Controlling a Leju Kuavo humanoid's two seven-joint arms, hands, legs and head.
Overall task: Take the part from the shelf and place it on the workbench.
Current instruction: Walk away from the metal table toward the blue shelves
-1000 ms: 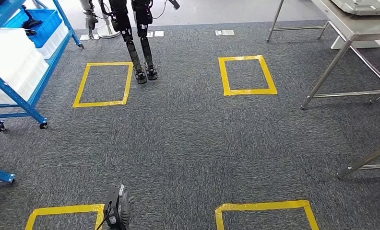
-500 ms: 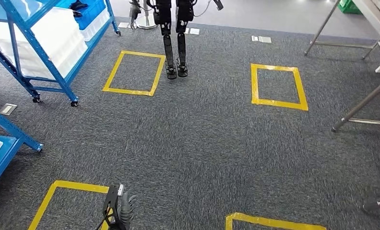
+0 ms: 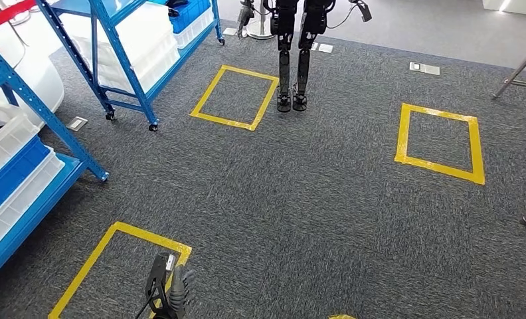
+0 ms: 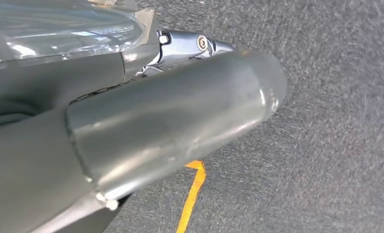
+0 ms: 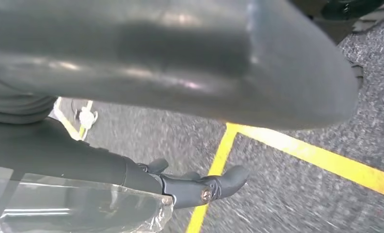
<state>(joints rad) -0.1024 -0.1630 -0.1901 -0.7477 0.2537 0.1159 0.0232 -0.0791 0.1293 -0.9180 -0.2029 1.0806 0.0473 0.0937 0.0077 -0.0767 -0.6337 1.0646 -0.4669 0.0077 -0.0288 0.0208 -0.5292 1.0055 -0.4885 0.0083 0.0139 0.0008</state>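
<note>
My left hand [image 3: 169, 292] hangs low over the grey carpet, beside a yellow tape square [image 3: 117, 229], and holds nothing. The left wrist view has its thick grey thumb [image 4: 180, 116] over the carpet. My right hand [image 5: 180, 63] hangs over the floor too, its dark fingers [image 5: 204, 187] stretched out and empty. A blue shelf on wheels [image 3: 124, 53] stands at the far left; its blue bin [image 3: 190, 13] holds a dark part [image 3: 177, 4]. A metal leg of the workbench [image 3: 519, 66] shows at the far right edge.
A nearer blue shelf [image 3: 48, 113] with white and blue bins [image 3: 11, 179] stands at my left. Another robot's legs [image 3: 293, 60] stand ahead by a yellow square [image 3: 210, 93]. A third yellow square [image 3: 476, 149] marks the floor on the right.
The camera has turned left: the whole floor has slid to the right, the blue shelves have come further into view and the workbench has nearly left the picture. My left hand hangs as before.
</note>
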